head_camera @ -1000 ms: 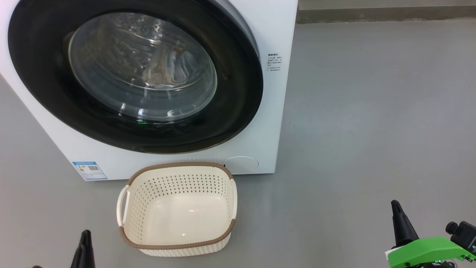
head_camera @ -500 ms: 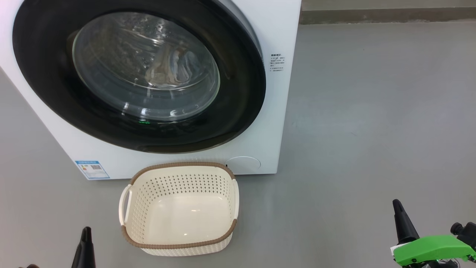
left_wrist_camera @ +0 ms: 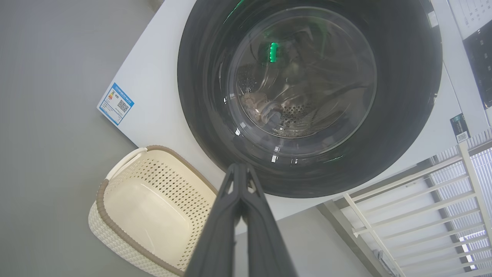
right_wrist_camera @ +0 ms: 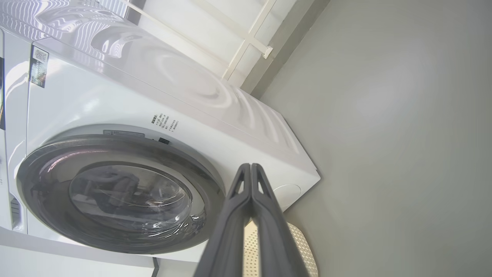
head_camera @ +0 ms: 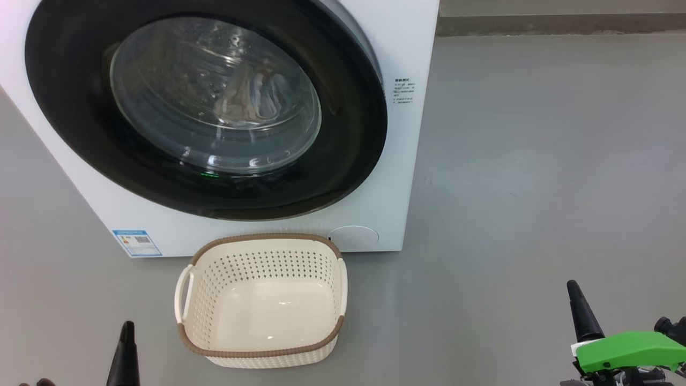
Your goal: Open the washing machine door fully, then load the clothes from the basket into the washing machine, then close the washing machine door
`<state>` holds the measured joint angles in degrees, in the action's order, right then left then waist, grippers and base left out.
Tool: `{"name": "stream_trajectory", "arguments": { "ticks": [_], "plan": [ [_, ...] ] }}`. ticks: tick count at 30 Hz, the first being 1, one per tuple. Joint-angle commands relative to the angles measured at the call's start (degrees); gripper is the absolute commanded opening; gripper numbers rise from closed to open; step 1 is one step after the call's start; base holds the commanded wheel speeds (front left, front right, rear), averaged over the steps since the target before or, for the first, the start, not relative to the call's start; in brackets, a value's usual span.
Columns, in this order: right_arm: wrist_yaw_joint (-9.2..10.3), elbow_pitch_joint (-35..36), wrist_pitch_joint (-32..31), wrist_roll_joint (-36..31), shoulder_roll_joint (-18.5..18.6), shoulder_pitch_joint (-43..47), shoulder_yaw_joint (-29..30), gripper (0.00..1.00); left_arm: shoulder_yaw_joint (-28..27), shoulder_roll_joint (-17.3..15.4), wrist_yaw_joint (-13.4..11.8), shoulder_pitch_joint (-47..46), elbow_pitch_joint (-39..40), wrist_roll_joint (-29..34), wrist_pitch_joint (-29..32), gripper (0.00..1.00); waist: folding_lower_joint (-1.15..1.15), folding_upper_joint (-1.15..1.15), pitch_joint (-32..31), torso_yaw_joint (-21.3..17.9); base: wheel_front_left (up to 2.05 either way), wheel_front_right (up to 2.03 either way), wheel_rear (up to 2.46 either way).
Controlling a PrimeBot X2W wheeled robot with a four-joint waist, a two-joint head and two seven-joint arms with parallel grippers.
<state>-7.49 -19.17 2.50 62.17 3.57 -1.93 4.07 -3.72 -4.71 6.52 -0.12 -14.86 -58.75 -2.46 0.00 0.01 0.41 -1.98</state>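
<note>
The white washing machine (head_camera: 407, 161) stands ahead with its black-rimmed door (head_camera: 348, 150) flush against the front. Through the glass window the clothes (head_camera: 252, 99) lie in the drum as a pale blue and cream bundle; the clothes (left_wrist_camera: 265, 111) also show through the door (left_wrist_camera: 200, 96) in the left wrist view. The cream basket (head_camera: 262, 238) sits on the floor in front of the machine with nothing in it. My left gripper (head_camera: 127, 329) is shut at the lower left, and my right gripper (head_camera: 573, 287) is shut at the lower right. Both are well back from the door.
Grey floor (head_camera: 536, 161) stretches out to the right of the machine. A blue label (head_camera: 136, 243) marks the machine's lower left corner. A white railing (left_wrist_camera: 423, 192) and a wall base (head_camera: 557, 24) lie beyond the machine.
The whole picture has slid a little to the right, so the camera has turned. Both grippers stay shut and low; the right one sits slightly higher in the picture.
</note>
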Motion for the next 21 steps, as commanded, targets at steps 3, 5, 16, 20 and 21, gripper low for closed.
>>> {"name": "stream_trajectory", "arguments": {
  "ticks": [3,5,16,20,21],
  "plan": [
    [0.00,1.9,-0.7,2.6,0.4,-2.9,-0.2,0.00,-1.4,-0.5,-0.1,-2.7,1.9,-2.4,0.6,0.00,0.00,-0.01,0.0,0.1,0.00,0.00,0.00],
    [0.00,2.0,-1.0,3.7,0.4,-3.0,-0.1,0.00,-1.5,-0.4,-0.2,-2.8,1.9,-3.7,0.9,0.00,0.00,-0.01,0.0,0.2,0.00,0.00,0.00],
    [0.00,2.6,-3.0,10.3,0.1,-3.5,0.6,0.00,-1.8,0.1,-0.3,-3.7,2.1,-11.2,3.0,0.00,0.00,-0.01,-0.2,0.6,0.00,0.00,0.00],
    [0.00,2.8,-3.7,12.5,0.0,-3.7,0.8,0.00,-1.9,0.3,-0.4,-4.0,2.1,-13.6,3.6,0.00,0.00,-0.01,-0.2,0.8,0.00,0.00,0.00],
    [0.00,2.9,-3.9,13.1,0.0,-3.7,0.9,0.00,-2.0,0.4,-0.4,-4.0,2.1,-14.3,3.8,0.00,0.00,-0.01,-0.2,0.8,0.00,0.00,0.00]
  ]
}}
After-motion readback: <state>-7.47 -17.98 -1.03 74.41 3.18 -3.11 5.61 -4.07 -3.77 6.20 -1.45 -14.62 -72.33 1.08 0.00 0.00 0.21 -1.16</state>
